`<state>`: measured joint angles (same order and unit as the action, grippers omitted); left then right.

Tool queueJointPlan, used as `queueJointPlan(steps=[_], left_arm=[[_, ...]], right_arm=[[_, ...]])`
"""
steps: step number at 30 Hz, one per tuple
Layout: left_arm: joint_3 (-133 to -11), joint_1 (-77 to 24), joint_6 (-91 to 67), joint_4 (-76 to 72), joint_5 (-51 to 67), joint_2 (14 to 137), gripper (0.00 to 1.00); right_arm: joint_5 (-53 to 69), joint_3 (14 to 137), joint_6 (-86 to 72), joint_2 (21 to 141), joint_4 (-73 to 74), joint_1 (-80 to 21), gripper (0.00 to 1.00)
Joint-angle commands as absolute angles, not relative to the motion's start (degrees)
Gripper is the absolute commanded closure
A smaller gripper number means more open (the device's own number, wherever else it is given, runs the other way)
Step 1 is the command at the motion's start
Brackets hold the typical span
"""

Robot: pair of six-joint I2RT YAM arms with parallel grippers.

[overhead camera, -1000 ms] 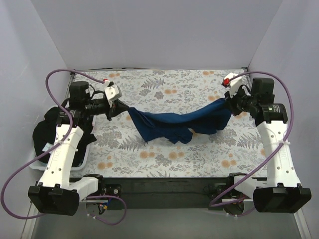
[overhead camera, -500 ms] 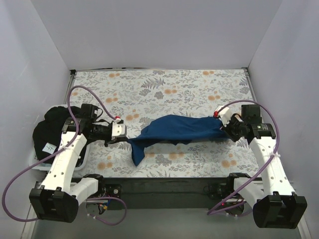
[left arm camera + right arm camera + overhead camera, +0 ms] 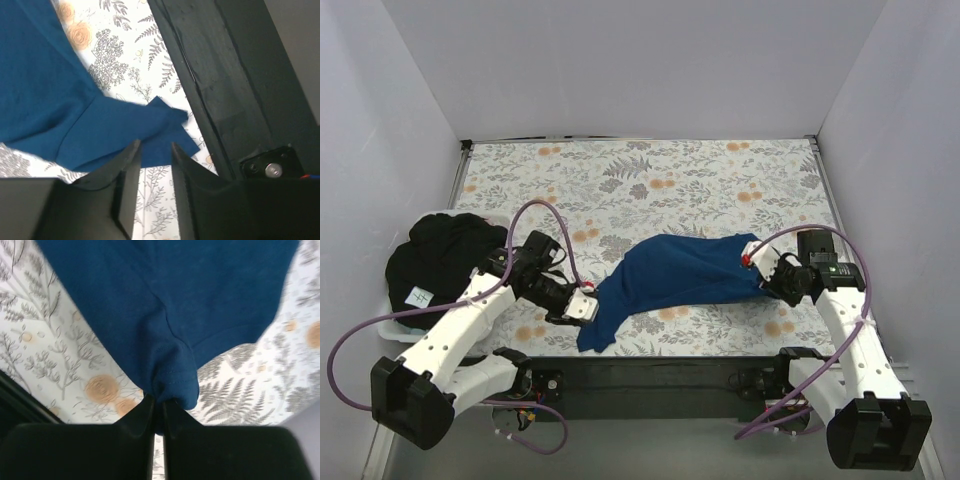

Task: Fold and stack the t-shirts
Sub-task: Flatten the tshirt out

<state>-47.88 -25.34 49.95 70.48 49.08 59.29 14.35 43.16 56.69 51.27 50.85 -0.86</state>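
Both arms have dropped lower and drawn back toward the near edge since a second ago, and the shirt that hung stretched between them now lies down on the table. At the far left, the black t-shirt (image 3: 445, 250) sits in a crumpled heap off the edge of the floral cloth (image 3: 650, 180), with a small white tag (image 3: 417, 296) showing on its near side. Just right of it, the left gripper (image 3: 582, 303) reaches low over the cloth to the near-left end of the blue t-shirt (image 3: 680, 272). In the left wrist view its jaws stand apart with a clear gap. A pointed flap of blue fabric lies flat just past the fingertips, and nothing is clamped between them. The black bar (image 3: 225, 75) along the table's near edge runs close beside that flap. The blue t-shirt spreads from there up and to the right across the middle of the floral cloth, loosely bunched and not folded. At its right end the right gripper (image 3: 760, 268) has its jaws pressed together on a gathered fold near a hem, and the fabric fans out from the pinch in the right wrist view.
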Motion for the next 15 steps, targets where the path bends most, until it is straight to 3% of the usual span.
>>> queueJointPlan(steps=[1,2,4,8,11,15], left_arm=[[-48.25,-25.58,37.40,65.30,50.71,57.83,0.68],[-48.77,-25.58,34.74,64.69,51.23,57.66,0.58],[-49.48,-25.49,26.24,61.98,50.81,56.87,0.57],[-49.22,-25.49,4.39,48.91,45.80,58.34,0.57],[-50.00,-25.49,-9.00,43.27,41.15,65.70,0.55],[-53.17,-25.58,-18.69,40.09,34.64,75.64,0.55]], right_arm=[[11.52,40.70,63.37,51.06,54.49,-0.70,0.83],[10.90,40.52,63.54,51.33,55.97,-0.62,0.75],[9.94,41.39,63.63,52.20,57.73,-0.70,0.49],[14.49,46.75,59.87,54.31,58.27,-0.62,0.32],[19.06,51.32,55.21,59.57,58.45,-0.70,0.30],[18.90,52.91,50.02,68.61,55.39,-0.70,0.39]])
